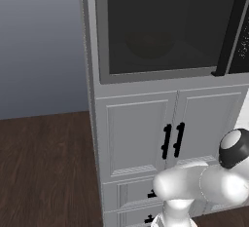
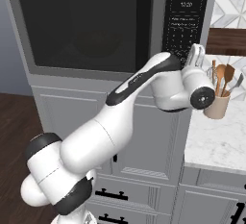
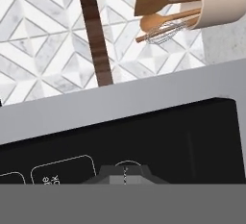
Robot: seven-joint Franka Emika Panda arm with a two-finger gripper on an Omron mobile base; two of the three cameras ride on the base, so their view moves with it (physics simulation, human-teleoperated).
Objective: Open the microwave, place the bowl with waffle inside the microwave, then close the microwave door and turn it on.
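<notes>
Right base view: microwave door (image 2: 81,28) shut, long black handle (image 2: 143,23) vertical beside the control panel (image 2: 185,18). Bowl (image 2: 98,43) dimly visible through the dark glass, sitting inside the microwave (image 2: 29,76) cavity; same faint round shape in left base view. Gripper (image 2: 196,55) up against the lower right edge of the control panel, wrist bent back toward the counter (image 2: 216,141). Finger state: cannot tell, tips hidden against the panel and cropped in hand view. Hand view rolled sideways, showing black panel with outlined buttons (image 3: 62,170) close to the camera, tiled backsplash and utensil crock (image 3: 223,2) beyond.

Judged step: pressing start, last part of task.

Risks: contact lands low or at the panel edge, so wrong button or bare bezel gets pushed and nothing starts. Oblique approach may slide fingers off the key. Wrist sits near the utensil crock; a swing on retreat could knock it over. Pushing too hard could jam the arm against the fixed front.
</notes>
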